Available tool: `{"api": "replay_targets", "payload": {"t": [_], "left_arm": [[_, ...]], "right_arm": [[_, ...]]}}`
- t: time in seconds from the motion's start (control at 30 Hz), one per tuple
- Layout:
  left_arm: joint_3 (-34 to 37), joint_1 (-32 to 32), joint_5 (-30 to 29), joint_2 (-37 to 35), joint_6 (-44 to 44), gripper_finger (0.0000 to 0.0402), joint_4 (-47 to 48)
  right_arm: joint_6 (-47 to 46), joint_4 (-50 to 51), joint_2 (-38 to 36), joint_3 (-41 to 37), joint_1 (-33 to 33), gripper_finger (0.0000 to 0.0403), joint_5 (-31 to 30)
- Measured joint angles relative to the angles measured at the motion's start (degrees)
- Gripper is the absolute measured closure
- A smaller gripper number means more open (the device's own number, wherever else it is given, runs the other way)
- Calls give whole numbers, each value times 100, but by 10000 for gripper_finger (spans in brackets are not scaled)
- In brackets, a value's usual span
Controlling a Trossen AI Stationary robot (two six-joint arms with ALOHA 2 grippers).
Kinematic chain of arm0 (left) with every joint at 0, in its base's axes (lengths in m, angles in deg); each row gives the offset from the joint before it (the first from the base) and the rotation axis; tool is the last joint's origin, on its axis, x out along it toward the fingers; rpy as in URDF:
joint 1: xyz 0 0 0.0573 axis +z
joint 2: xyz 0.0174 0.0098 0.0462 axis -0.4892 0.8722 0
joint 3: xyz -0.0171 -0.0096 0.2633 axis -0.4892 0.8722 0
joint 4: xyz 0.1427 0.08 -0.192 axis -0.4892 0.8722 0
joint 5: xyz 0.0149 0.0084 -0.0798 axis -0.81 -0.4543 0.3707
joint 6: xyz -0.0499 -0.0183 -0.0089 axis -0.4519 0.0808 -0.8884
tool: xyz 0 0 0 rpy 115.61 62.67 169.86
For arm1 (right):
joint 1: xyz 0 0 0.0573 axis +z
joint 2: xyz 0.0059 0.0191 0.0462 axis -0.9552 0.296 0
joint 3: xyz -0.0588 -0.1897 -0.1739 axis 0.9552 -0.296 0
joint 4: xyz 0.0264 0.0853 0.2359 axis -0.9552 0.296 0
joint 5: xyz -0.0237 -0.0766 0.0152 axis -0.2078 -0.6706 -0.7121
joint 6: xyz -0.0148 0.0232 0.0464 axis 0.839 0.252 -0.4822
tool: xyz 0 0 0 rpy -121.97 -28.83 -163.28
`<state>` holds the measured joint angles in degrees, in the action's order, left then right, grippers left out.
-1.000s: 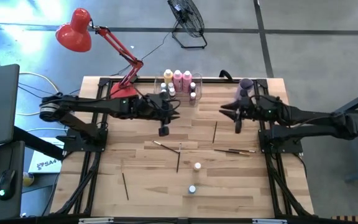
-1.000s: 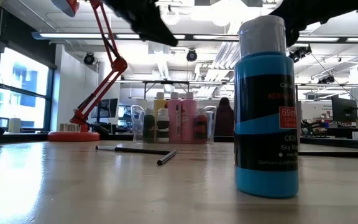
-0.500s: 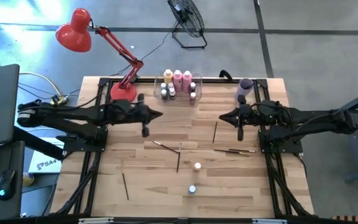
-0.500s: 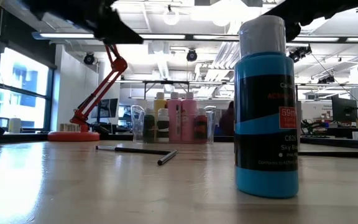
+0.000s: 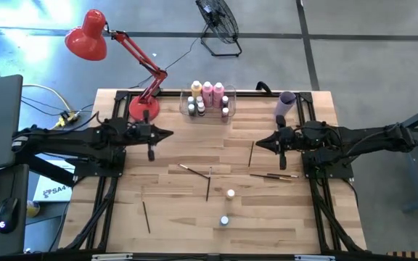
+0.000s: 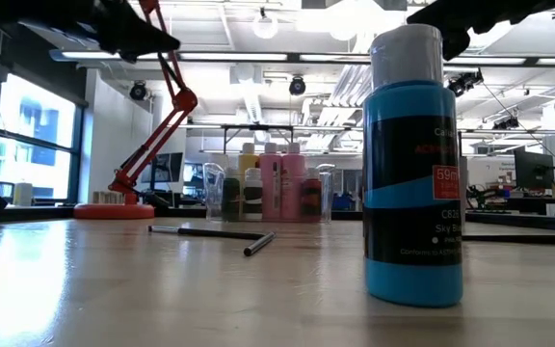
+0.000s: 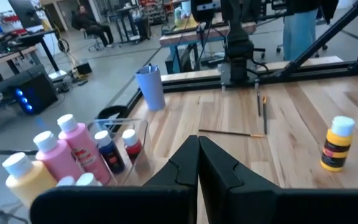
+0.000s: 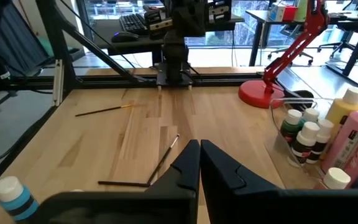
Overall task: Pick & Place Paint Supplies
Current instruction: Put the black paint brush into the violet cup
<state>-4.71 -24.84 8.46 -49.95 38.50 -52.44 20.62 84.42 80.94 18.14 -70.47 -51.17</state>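
The right gripper [image 5: 281, 149], fingers pressed together and empty, hung just beside the thin dark-and-wood paintbrush [image 5: 251, 154] lying lengthwise toward the clear plastic bin [image 5: 227, 102]; the closed left gripper [image 5: 151, 145] was farther off.

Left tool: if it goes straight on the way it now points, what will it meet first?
The left tool would probably meet the right tool, facing it across the table; a brush lies under that line, though height is unclear.
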Motion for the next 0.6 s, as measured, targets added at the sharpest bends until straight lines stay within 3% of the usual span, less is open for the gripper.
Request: {"api": "replay_targets", "payload": {"t": [0.17,0.6], "left_arm": [[0,2,0,-230,-18,398,343],[0,2,-3,-194,-20,398,591]], "right_arm": [[12,2,0,0,-3,399,-64],[-297,2,31,0,-5,400,-1106]]}}
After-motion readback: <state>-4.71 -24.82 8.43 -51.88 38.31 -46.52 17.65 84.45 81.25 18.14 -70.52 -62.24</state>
